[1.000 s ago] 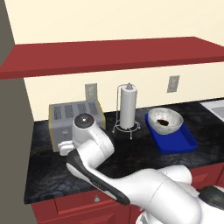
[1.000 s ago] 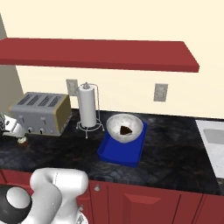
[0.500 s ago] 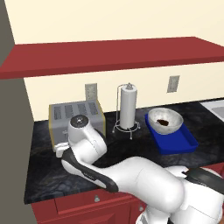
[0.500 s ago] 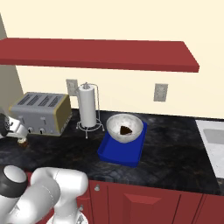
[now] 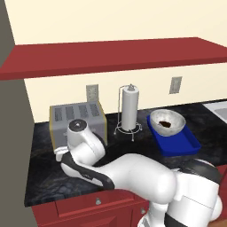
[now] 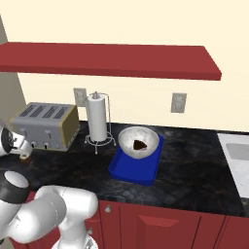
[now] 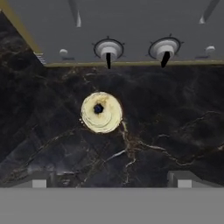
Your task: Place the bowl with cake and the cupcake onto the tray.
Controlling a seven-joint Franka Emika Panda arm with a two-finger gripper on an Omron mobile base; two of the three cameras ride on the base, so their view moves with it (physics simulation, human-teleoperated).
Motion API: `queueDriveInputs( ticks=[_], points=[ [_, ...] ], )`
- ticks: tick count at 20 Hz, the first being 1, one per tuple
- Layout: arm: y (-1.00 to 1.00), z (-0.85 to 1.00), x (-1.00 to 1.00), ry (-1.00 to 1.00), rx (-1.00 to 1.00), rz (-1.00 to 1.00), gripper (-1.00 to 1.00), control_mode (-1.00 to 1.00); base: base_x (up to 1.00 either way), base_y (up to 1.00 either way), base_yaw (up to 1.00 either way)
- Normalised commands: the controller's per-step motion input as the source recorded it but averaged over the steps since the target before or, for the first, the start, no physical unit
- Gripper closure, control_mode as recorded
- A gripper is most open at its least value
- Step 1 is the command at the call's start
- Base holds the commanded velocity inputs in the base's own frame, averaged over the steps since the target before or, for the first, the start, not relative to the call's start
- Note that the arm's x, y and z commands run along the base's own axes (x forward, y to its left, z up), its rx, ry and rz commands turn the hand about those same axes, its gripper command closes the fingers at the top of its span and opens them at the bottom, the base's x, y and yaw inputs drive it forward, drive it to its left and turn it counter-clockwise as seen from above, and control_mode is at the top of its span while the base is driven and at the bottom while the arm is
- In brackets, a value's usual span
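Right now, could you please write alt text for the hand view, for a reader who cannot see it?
Seen from above, the cupcake sits on the black marbled counter, ahead of the open gripper fingertips and a little left of the middle. Beyond it, the toaster front shows two knobs.

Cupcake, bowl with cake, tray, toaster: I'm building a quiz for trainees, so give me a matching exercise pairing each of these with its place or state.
Things:
1. cupcake
2. bowl with cake
3. tray
4. toaster

Places or states:
A. lies flat on the counter, right of the paper towel holder
B. stands on the bare counter, just in front of the toaster
C. rests on the tray
D. stands at the counter's left end, by the wall

Pairs: 1-B, 2-C, 3-A, 4-D
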Motion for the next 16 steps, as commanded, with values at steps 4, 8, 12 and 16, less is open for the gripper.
queueDriveInputs(
  ticks=[4, 8, 12, 16],
  points=[
    [0.01, -0.22, 0.21, 0.0, 0.0, 0.0, -1.0, -1.0, 0.0, 0.0, 0.0],
    [0.04, -0.22, 0.24, 0.0, 0.0, 0.0, -1.0, -1.0, 0.0, 0.0, 0.0],
    [0.08, -0.16, 0.25, 0.0, 0.0, 0.0, -1.0, -1.0, 0.0, 0.0, 0.0],
    [0.15, -0.14, 0.29, 0.0, 0.0, -0.01, -1.0, -1.0, 0.0, 0.0, 0.0]
  ],
)
